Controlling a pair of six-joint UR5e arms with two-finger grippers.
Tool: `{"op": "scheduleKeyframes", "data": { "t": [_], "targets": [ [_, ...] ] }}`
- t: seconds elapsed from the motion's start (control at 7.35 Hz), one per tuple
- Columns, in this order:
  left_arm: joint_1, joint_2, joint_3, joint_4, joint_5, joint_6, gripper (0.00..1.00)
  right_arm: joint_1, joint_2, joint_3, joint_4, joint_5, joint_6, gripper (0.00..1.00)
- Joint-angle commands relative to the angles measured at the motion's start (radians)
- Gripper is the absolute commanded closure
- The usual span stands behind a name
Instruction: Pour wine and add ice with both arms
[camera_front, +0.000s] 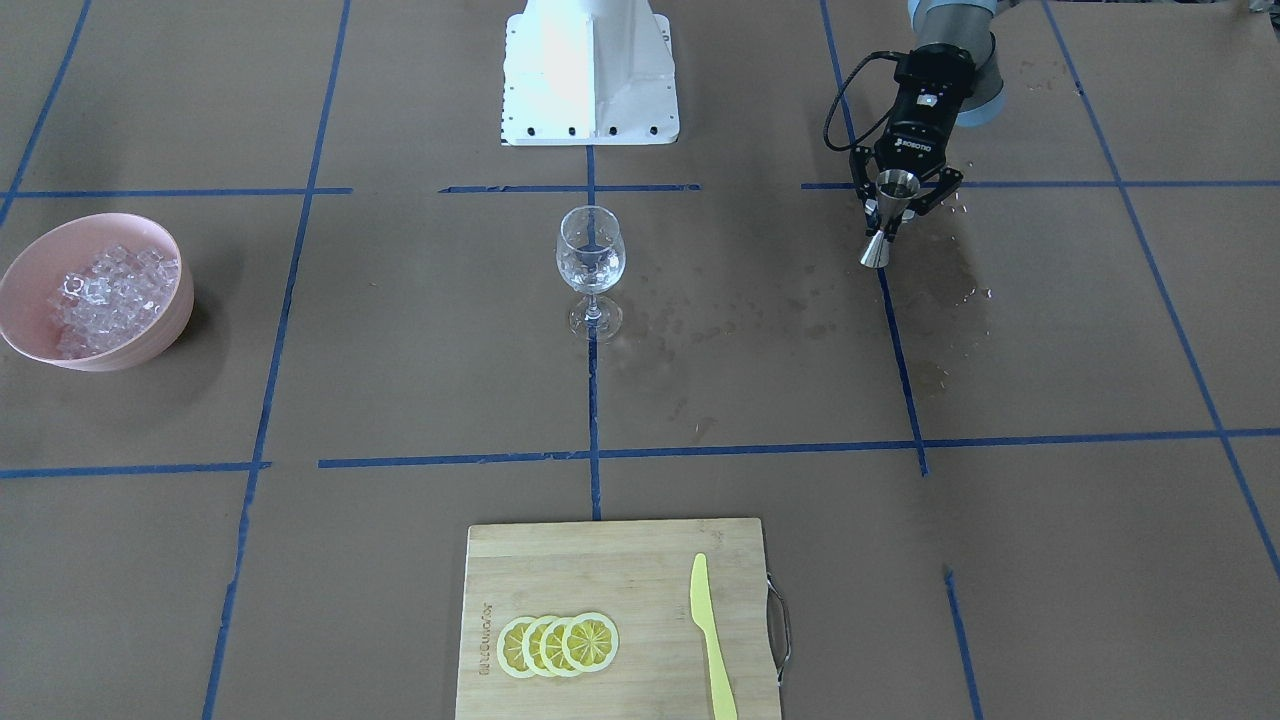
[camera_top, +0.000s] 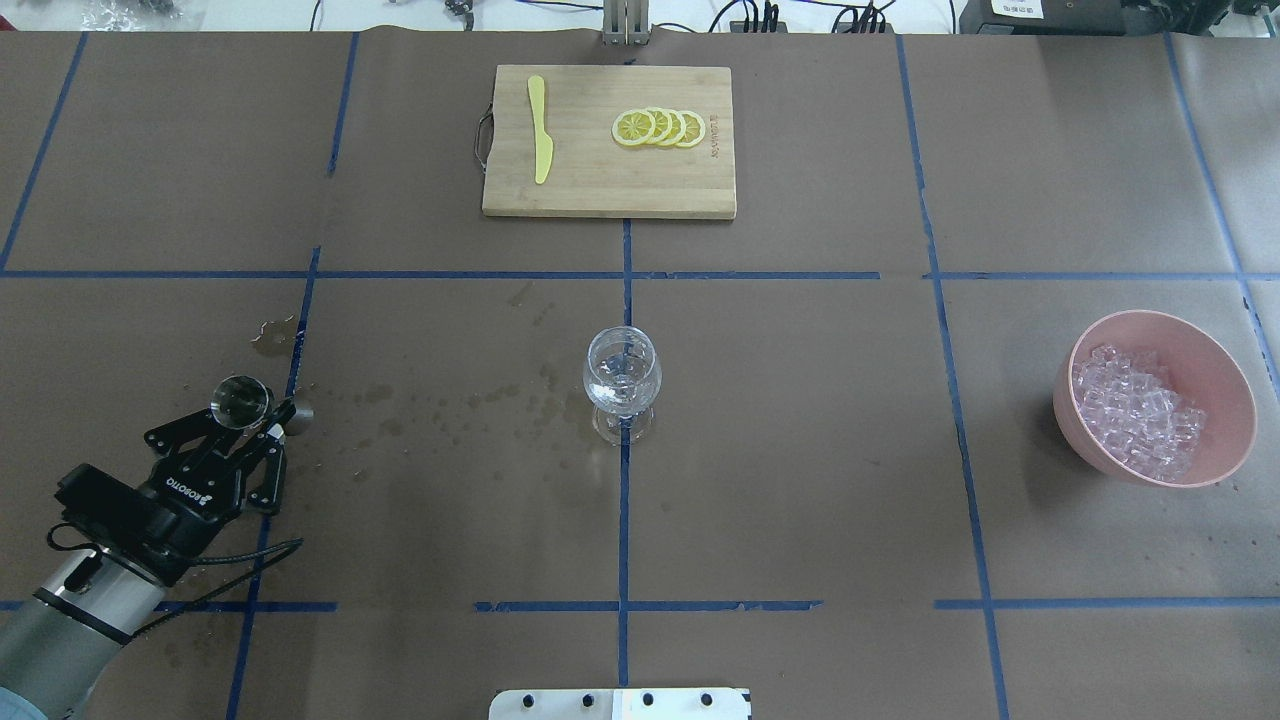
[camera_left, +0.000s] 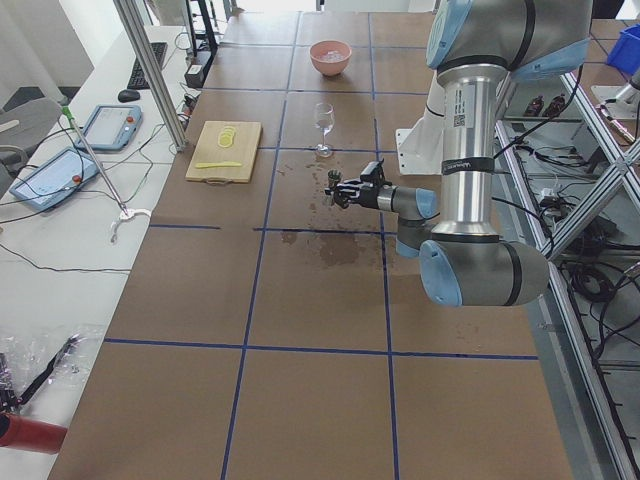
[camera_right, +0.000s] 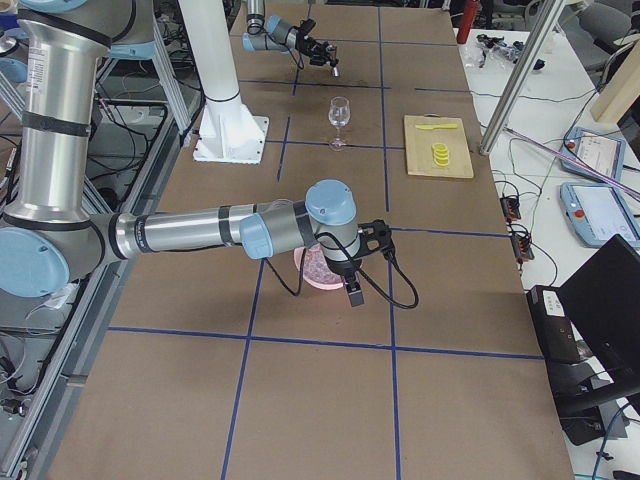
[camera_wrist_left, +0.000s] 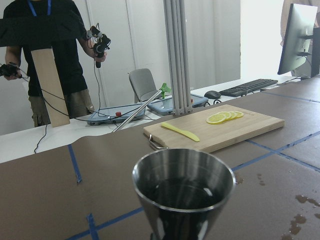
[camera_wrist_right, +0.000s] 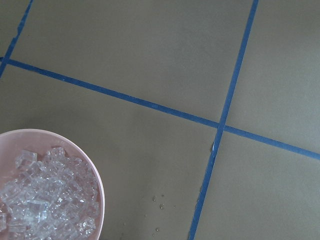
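Observation:
My left gripper (camera_front: 895, 212) is shut on a small steel jigger (camera_front: 890, 222) and holds it upright above the wet, stained paper at the table's left side; it also shows in the overhead view (camera_top: 252, 420). The left wrist view shows dark reflections (camera_wrist_left: 182, 192) inside the jigger (camera_wrist_left: 183, 200). A clear wine glass (camera_front: 590, 262) stands at the table's middle, well apart from the jigger. The ice (camera_front: 108, 288) fills a pink bowl (camera_front: 160, 330) at the table's right side. My right gripper (camera_right: 352, 285) hangs above that bowl; it is open.
A wooden cutting board (camera_top: 600, 190) with lemon slices (camera_top: 660, 128) and a yellow knife (camera_top: 540, 140) lies at the far edge. Splash stains (camera_top: 480, 400) mark the paper between the jigger and the glass. The white pedestal base (camera_front: 590, 70) stands in front of the glass.

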Motion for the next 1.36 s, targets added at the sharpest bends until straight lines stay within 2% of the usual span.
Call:
{"op": "scheduleKeyframes", "data": {
  "t": [0.0, 0.14, 0.27, 0.41, 0.68, 0.82, 1.09, 1.22],
  "targets": [
    [-0.013, -0.045, -0.033, 0.045, -0.008, 0.142, 1.0, 0.0, -0.001, 0.0, 0.0, -0.002, 0.0, 0.0],
    [-0.02, -0.073, -0.043, 0.087, -0.01, 0.181, 1.0, 0.002, -0.004, 0.0, 0.0, -0.002, 0.0, 0.0],
    [-0.038, -0.141, -0.057, 0.205, -0.011, 0.181, 1.0, 0.002, -0.004, 0.0, 0.0, -0.002, 0.0, 0.0],
    [-0.041, -0.201, -0.06, 0.254, -0.031, 0.181, 1.0, 0.002, -0.004, -0.002, 0.0, -0.002, 0.0, 0.0],
    [-0.047, -0.266, -0.115, 0.446, -0.036, 0.216, 1.0, 0.005, -0.005, -0.003, 0.0, -0.003, 0.0, 0.0],
    [-0.047, -0.292, -0.12, 0.466, -0.039, 0.216, 1.0, 0.005, -0.005, -0.006, 0.0, -0.003, 0.0, 0.0],
    [-0.047, -0.325, -0.12, 0.467, -0.106, 0.188, 1.0, 0.005, -0.014, -0.006, 0.0, -0.005, 0.0, 0.0],
    [-0.047, -0.328, -0.12, 0.484, -0.138, 0.111, 1.0, 0.008, -0.016, -0.008, 0.0, -0.005, 0.0, 0.0]
  ]
}}
